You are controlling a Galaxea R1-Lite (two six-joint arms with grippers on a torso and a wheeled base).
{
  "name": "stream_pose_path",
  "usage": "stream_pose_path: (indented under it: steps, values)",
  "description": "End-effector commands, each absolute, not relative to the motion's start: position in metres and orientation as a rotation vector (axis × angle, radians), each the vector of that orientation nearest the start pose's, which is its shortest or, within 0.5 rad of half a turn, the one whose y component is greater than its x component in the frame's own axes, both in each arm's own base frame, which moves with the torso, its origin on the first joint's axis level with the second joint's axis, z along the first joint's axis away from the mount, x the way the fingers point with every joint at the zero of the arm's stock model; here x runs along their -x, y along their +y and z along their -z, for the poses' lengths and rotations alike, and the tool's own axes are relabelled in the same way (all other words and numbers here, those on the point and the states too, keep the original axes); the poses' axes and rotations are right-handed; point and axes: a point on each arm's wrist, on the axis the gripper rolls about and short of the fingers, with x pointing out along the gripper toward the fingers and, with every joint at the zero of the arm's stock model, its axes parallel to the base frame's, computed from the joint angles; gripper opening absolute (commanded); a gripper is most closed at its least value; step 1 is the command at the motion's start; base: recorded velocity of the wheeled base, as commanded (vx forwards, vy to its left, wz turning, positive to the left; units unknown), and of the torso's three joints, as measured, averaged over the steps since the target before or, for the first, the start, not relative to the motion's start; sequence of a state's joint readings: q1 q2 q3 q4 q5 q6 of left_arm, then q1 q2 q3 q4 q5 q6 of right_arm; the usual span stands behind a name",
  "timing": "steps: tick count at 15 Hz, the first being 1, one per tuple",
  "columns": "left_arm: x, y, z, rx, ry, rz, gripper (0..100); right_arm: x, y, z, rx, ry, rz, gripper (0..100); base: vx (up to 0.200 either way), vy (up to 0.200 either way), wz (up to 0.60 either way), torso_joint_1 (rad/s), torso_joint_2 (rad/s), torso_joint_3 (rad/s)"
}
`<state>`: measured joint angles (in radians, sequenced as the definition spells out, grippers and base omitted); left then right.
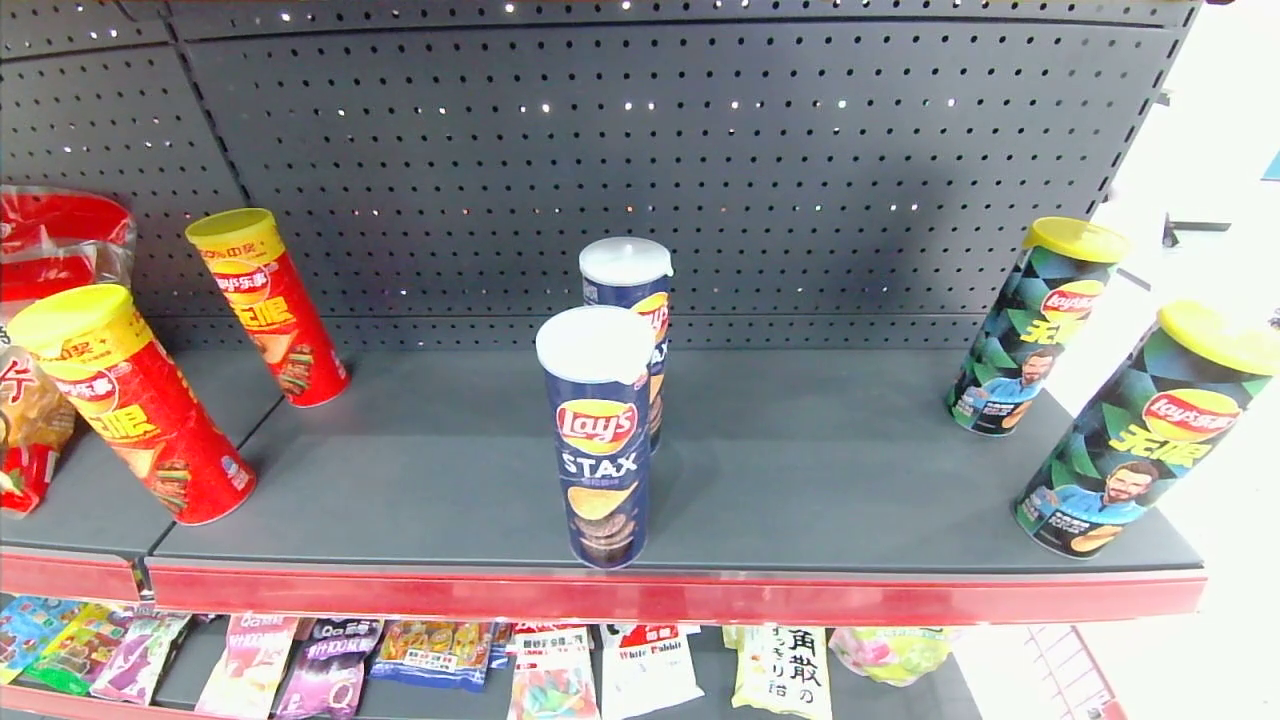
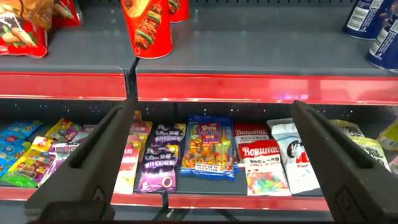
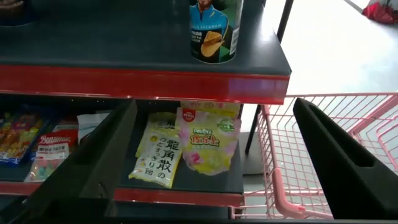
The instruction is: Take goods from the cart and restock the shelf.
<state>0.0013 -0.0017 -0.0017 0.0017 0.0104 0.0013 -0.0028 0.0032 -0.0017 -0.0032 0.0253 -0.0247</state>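
Black jaws on the left gripper are spread wide with nothing between them. They face the lower tier of flat, brightly printed snack packets, below a red cardboard chip can. The right gripper is equally spread and unladen. It sits by the right end of the dark grey metal shelf, under a green-and-black chip can with a yellow lid. The pink wire cart is just beside that end, low down; I cannot tell what it holds. On the shelf the cans stand upright in pairs by flavour, one behind the other. The tall navy chip cans with white lids are in the middle, probably so the labels face shoppers. The wide gaps between pairs look meant for new stock.
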Motion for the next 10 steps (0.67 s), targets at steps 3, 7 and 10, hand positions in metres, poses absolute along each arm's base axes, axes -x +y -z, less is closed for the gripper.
stream_pose_path:
  steps: [3,7,10]
  values:
    - [0.0229,0.0002,-0.0757,0.000,0.000,-0.012,100,0.0228,0.0007,-0.0758,0.002,-0.003,-0.023,100,0.000,0.000,0.00,0.000,0.00,0.000]
    - [0.0229,0.0002,-0.0757,0.000,0.000,-0.012,100,0.0228,0.0004,-0.0758,0.000,-0.003,-0.011,100,0.000,0.000,0.00,0.000,0.00,0.000]
    - [0.0229,0.0002,-0.0757,0.000,0.000,-0.012,100,0.0228,0.0003,-0.0758,0.002,-0.003,-0.009,100,0.000,0.000,0.00,0.000,0.00,0.000]
